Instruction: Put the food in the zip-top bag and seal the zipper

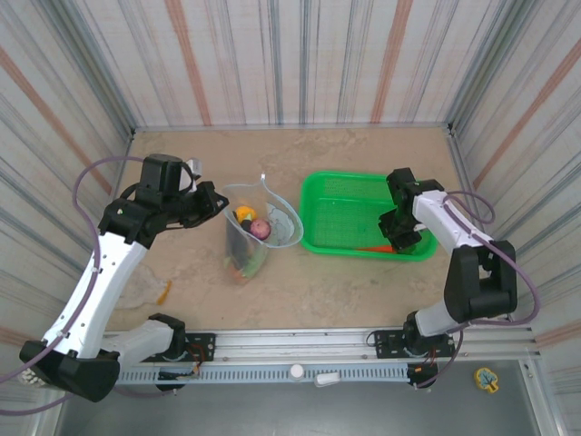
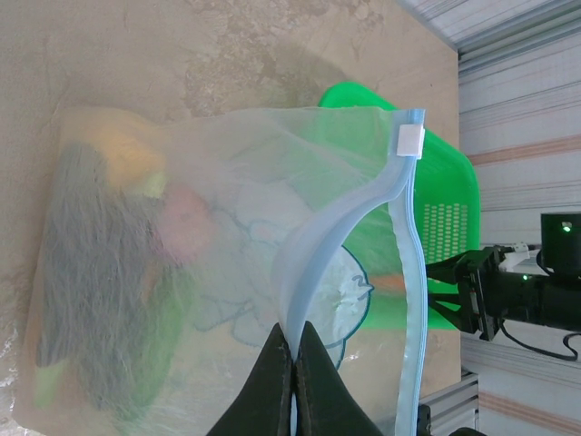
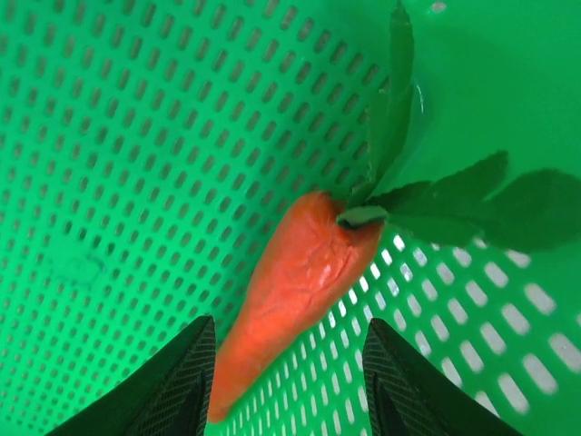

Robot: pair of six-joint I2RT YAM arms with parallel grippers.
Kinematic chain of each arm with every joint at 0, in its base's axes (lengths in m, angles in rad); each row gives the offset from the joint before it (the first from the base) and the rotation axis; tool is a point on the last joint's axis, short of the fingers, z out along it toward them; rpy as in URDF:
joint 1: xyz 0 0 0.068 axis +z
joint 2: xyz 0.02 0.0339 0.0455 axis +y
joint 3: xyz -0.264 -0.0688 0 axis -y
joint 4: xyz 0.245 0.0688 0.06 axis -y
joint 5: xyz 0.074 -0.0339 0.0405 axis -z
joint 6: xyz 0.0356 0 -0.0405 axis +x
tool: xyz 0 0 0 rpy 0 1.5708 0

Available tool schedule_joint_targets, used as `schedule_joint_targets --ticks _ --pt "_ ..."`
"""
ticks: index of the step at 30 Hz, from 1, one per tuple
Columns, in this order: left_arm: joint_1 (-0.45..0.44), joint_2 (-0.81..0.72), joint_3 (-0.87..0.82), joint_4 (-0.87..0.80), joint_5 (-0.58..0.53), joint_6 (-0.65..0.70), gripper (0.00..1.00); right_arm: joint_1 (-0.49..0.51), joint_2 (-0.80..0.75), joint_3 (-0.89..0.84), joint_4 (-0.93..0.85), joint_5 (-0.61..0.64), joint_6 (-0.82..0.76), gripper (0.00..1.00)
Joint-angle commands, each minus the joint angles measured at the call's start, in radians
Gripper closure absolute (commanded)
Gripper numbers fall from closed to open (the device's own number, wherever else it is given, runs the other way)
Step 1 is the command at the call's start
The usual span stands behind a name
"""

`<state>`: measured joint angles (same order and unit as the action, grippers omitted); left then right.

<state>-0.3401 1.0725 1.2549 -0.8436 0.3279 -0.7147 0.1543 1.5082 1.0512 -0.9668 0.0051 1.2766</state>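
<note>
Carrot (image 3: 300,291) is the piece you must fetch now, and it lies on the floor of the green basket (image 3: 136,136), close to the basket's near wall in the top view. Your right gripper (image 3: 288,327) hangs directly above it with the two fingers apart, over the thicker part, and I judge that nothing is grasped yet. Please mind the long axis: in the right wrist view the carrot runs slanted from beside the left finger up to the green leaves (image 3: 454,204) on the far side, so it is not square to the jaws. You may need to turn the wrist a little before you close. The bag (image 2: 227,227) stands on the table to the left of the basket, with other food already inside. Your left gripper (image 2: 295,363) is clenched on one lip of the bag's mouth, at the zipper (image 2: 404,254), and the mouth faces the basket. The right arm is clearly the nearer one for this pick.
</note>
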Motion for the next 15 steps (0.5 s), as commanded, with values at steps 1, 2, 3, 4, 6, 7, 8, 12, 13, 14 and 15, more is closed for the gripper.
schedule_joint_targets --ticks 1,2,3,4,6,7,8,12,13,14,15 --pt "0.006 -0.017 0.031 -0.023 -0.015 0.023 1.0 -0.014 0.054 0.01 0.014 -0.016 0.029 0.51" --pt "0.006 -0.017 0.031 -0.022 -0.016 0.023 1.0 -0.015 0.073 0.007 0.031 -0.018 0.018 0.51" --pt "0.006 -0.016 0.029 -0.023 -0.016 0.023 1.0 -0.015 0.095 0.012 0.037 -0.017 0.012 0.5" --pt "0.006 -0.017 0.029 -0.022 -0.016 0.023 1.0 -0.016 0.115 0.015 0.043 -0.02 0.004 0.5" --pt "0.006 -0.019 0.028 -0.025 -0.017 0.024 1.0 -0.018 0.161 0.021 0.057 -0.033 -0.014 0.5" --pt "0.006 -0.021 0.026 -0.025 -0.018 0.024 1.0 -0.02 0.179 0.024 0.061 -0.038 -0.017 0.5" --pt "0.006 -0.023 0.026 -0.026 -0.02 0.024 1.0 -0.019 0.194 0.021 0.076 -0.049 -0.022 0.51" --pt "0.008 -0.025 0.022 -0.026 -0.023 0.024 1.0 -0.019 0.206 -0.004 0.148 -0.079 -0.025 0.57" --pt "0.008 -0.025 0.02 -0.027 -0.022 0.023 1.0 -0.016 0.202 -0.012 0.16 -0.078 -0.022 0.59" --pt "0.009 -0.024 0.018 -0.025 -0.021 0.023 1.0 -0.015 0.198 -0.013 0.168 -0.075 -0.02 0.61" --pt "0.009 -0.024 0.017 -0.025 -0.021 0.023 1.0 -0.015 0.192 -0.014 0.17 -0.072 -0.018 0.63"
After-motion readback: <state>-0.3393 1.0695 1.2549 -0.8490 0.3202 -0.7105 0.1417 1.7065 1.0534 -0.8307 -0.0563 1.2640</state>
